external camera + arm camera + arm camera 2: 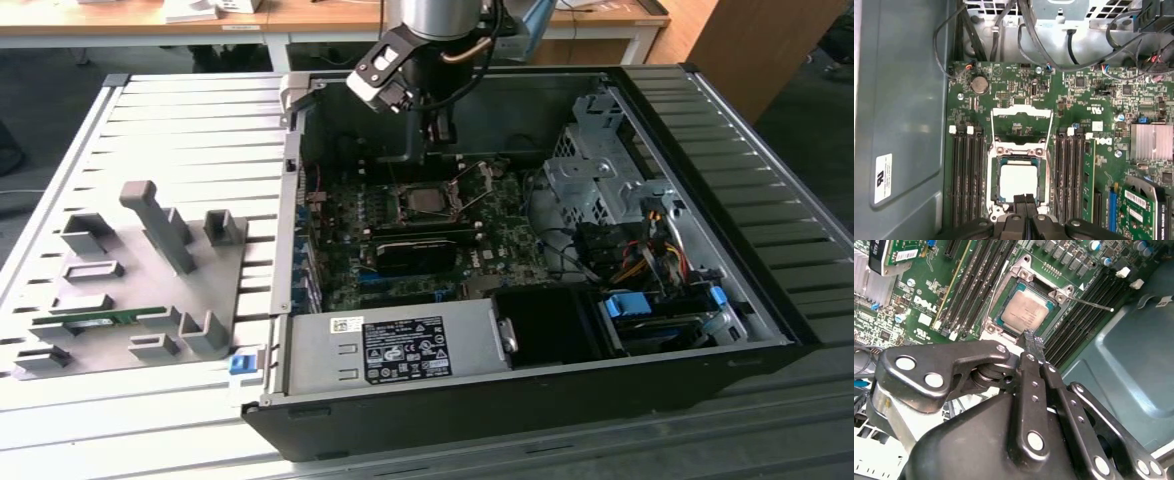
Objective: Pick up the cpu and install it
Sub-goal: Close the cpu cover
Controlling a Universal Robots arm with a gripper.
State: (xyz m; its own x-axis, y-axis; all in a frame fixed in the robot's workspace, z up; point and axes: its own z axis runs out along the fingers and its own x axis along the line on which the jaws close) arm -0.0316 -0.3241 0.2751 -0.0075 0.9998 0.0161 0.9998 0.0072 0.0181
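Cpu (1018,182) seated in socket (1046,175); case (534,400) on slatted metal table (187,130); desks (334,18) behind.

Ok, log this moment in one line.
pincer: shut, above cpu | cpu: lying in socket | socket cover: open

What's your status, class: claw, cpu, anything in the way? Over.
Claw shut, empty, above cpu. Cpu lying in socket. Socket cover flipped open.

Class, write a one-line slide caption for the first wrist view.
Shut gripper hovers above the cpu seated in the open socket on the motherboard.
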